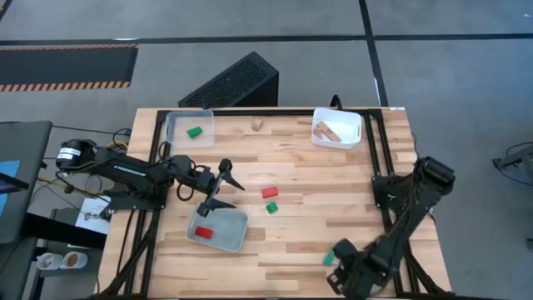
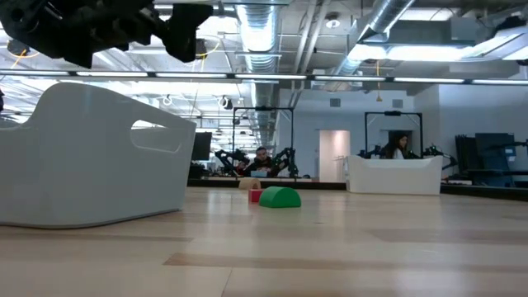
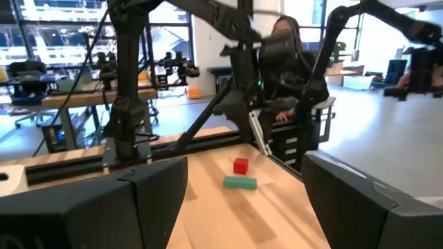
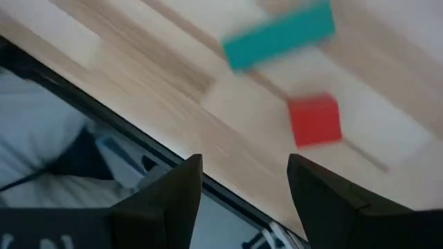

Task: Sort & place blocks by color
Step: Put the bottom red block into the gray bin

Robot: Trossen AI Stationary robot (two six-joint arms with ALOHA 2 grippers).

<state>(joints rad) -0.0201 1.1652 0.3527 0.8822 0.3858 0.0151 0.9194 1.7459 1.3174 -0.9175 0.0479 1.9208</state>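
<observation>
Fingers spread, our left gripper [image 1: 226, 185] hovers over the near tray [image 1: 237, 238] holding a red block [image 1: 204, 232]; loose blocks [image 1: 270, 192] lie beside it. Right gripper [image 4: 242, 183], also spread, moves empty.

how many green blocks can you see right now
3. First green wooden block lies in the corner translucent tray; second green block mid-table beside a red block; third green block near the table edge by the right arm, which may hide others.

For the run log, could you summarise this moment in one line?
left tool: open, above red-block tray | right tool: open, empty | loose blocks: mid-table
</observation>
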